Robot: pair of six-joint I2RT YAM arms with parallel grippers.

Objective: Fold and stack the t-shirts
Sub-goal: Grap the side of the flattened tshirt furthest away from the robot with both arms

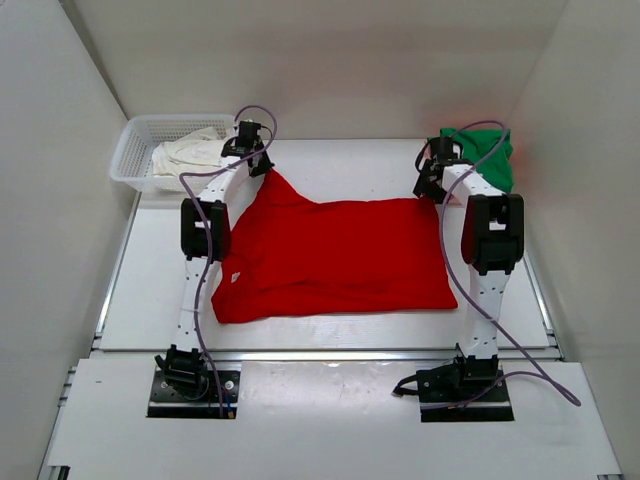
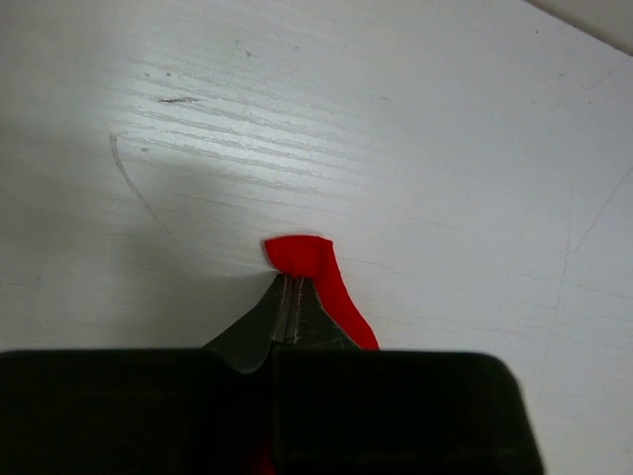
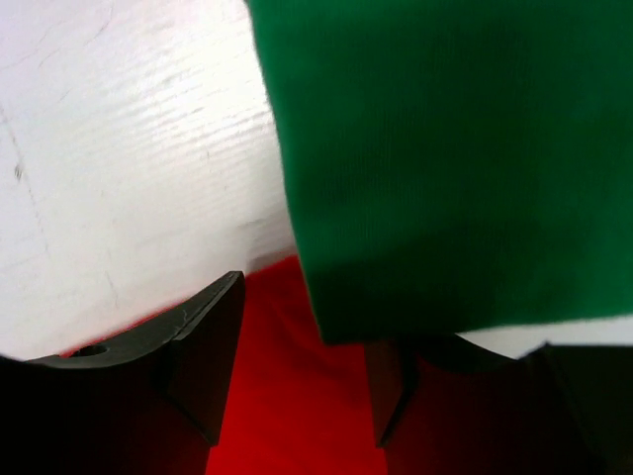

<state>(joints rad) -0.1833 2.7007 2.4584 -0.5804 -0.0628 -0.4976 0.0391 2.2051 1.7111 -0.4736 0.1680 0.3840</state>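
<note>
A bright red t-shirt (image 1: 340,255) lies spread across the middle of the table. My left gripper (image 1: 260,170) is at its far left corner, lifted into a peak. In the left wrist view that gripper (image 2: 289,284) is shut on a tab of the red fabric (image 2: 309,259). My right gripper (image 1: 432,188) hangs at the shirt's far right corner. It (image 3: 302,341) stands open, with red cloth (image 3: 282,406) lying between and under its fingers. A folded green t-shirt (image 3: 435,158) lies just beyond, its edge over the right fingertip.
A white mesh basket (image 1: 135,150) stands at the far left with an off-white shirt (image 1: 190,152) in it. The green t-shirt (image 1: 485,155) sits at the far right by the wall. White walls enclose the table on three sides.
</note>
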